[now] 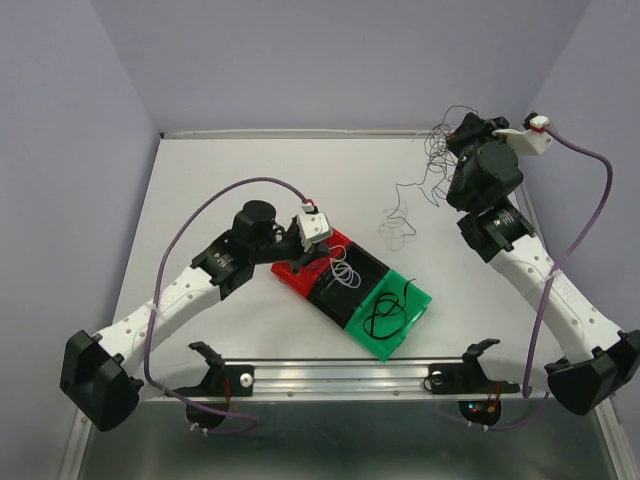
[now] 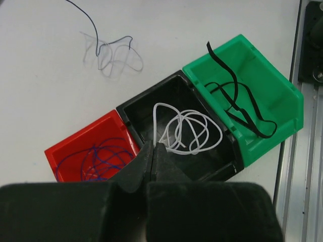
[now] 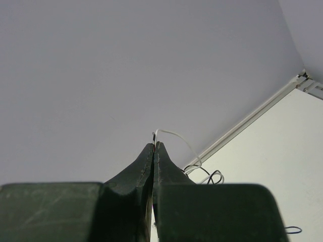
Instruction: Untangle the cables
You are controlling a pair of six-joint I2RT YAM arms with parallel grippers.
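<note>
Three small bins stand in a row on the table. The red bin (image 2: 65, 151) holds a blue cable (image 2: 103, 157). A looped white cable (image 2: 191, 132) hangs above the black bin (image 2: 132, 113), and a black cable (image 2: 237, 101) lies in the green bin (image 2: 275, 93). My left gripper (image 2: 153, 146) hovers over the black bin, shut, with one strand of the white cable running up to its tips. My right gripper (image 3: 154, 144) is raised at the far right (image 1: 452, 128), shut on thin white and black cable ends (image 3: 174, 135). A thin tangle (image 1: 415, 190) hangs from it down to the table.
A metal rail (image 1: 340, 375) runs along the near table edge between the arm bases. Walls close in at the back and both sides. Loose thin wire (image 2: 115, 53) lies on the white table beyond the bins.
</note>
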